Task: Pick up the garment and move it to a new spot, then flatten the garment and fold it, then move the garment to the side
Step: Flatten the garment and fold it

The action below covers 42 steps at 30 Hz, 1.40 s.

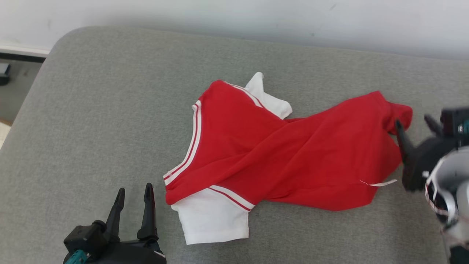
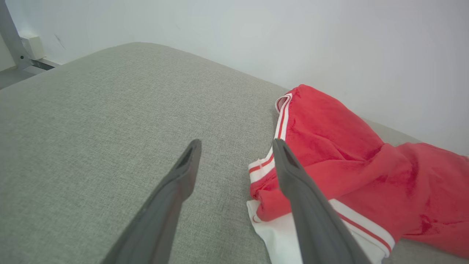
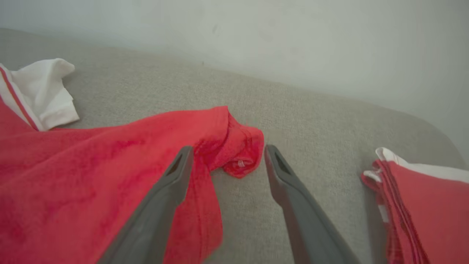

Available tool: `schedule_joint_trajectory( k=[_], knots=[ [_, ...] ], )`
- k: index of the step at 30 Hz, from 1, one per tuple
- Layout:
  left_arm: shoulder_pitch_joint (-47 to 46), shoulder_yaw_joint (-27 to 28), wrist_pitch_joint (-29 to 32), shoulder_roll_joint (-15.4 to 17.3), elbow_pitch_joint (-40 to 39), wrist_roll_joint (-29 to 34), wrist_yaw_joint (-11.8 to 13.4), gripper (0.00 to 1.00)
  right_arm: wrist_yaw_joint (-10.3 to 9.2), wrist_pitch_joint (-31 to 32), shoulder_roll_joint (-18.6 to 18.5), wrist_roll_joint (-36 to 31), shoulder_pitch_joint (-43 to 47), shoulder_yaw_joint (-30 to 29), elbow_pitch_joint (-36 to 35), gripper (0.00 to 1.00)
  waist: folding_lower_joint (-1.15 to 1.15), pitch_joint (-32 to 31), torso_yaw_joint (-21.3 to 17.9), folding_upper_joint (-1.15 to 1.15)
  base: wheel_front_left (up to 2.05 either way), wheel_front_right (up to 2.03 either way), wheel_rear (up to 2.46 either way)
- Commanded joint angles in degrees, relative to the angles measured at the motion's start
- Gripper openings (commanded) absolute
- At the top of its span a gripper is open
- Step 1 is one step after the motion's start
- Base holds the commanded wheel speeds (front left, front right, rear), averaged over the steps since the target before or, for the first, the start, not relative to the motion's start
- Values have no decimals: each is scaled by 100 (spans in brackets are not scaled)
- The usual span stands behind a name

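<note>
You have the garment (image 1: 278, 154), a red shirt with white sleeves and red-and-white striped trim, lying crumpled and twisted across the centre and right of the head view. It sits on a grey woven cushion (image 1: 91, 110) that takes up most of the frame. The cushion's corner is rounded at the upper left, and beyond it you see a strip of grey floor (image 1: 22, 84) and a dark skirting line (image 1: 22, 57). A plain white wall (image 1: 256, 14) runs along the top edge. Left gripper (image 1: 135, 189), lower left: fingers apart, holding nothing, tips over bare cushion just left of the striped edge. Right gripper (image 1: 414, 123), right edge: fingers spread, nothing clamped. In the right wrist view the bunched red corner lies at the tips, between them, and the left-hand finger overlaps the cloth. At the right edge of that view a folded red-and-white garment (image 3: 421, 205) rests on the cushion, apart from the first.
</note>
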Motion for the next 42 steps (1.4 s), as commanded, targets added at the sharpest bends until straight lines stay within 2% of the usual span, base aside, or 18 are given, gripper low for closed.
schedule_joint_trajectory(
  k=[1, 4, 9, 16, 18, 20, 21, 22, 23, 24, 27, 31, 38, 42],
  knots=[
    [52, 2, 20, 27, -36, 14, 26, 100, -14, 87, 160, -22, 395, -181, -247, 100, 0, -62, -115, 0, 0, 0, 0],
    [41, -10, 49, 39, -67, 3, 44, 100, -14, 185, 395, 37, 958, -448, -556, 100, 0, -52, -139, 0, 0, 0, 0],
    [16, -17, 101, 76, -101, -11, 44, 100, -14, 182, 616, 77, 1287, -558, -670, 100, 0, -19, -152, 0, 0, 0, 0],
    [-58, -47, 151, 122, -154, -5, 43, 100, -14, 23, 768, 136, 1136, -550, -287, 100, 0, 32, -88, 0, 0, 0, 0],
    [-56, -46, 149, 127, -167, -15, 56, 100, -14, -8, 791, 199, 1065, -538, -148, 83, 0, 52, -70, 0, 0, 0, 0],
    [-53, -36, 149, 139, -176, -30, 65, 100, -14, -67, 877, 431, 960, -554, 22, 41, 0, 75, -64, 0, 0, 0, 0],
    [-55, -33, 149, 144, -178, -35, 68, 100, -14, -100, 869, 489, 904, -558, 106, 34, 0, 87, -59, 0, 0, 0, 0],
    [-63, -33, 150, 147, -178, -42, 67, 100, -14, -122, 814, 507, 870, -528, 193, 22, 0, 96, -55, 0, 0, 0, 0],
    [-70, -37, 153, 145, -173, -47, 65, 100, -14, -165, 767, 500, 838, -485, 259, 4, 0, 100, -49, 0, 0, 0, 0],
    [-75, -43, 155, 144, -166, -51, 65, 100, -14, -201, 750, 508, 798, -462, 324, 0, 0, 102, -44, 0, 0, 0, 0],
    [-72, -52, 148, 139, -138, -67, 63, 100, -14, -311, 705, 515, 781, -395, 319, 0, 0, 79, -40, 0, 0, 0, 0],
    [7, -48, 132, 145, -99, -91, 63, 100, -14, -332, 724, 470, 984, -552, -81, 0, 0, -2, -59, 0, 0, 0, 0],
    [161, -20, 116, 196, -87, -135, 88, 100, -14, 623, 1212, 201, 1950, -1170, -2164, 0, 0, -230, -238, 0, 0, 0, 0],
    [231, -30, 132, 221, -101, -142, 89, 100, -15, 1182, 1446, 40, 2423, -1390, -3011, 0, 0, -287, -356, 0, 0, 0, 0]
  ],
)
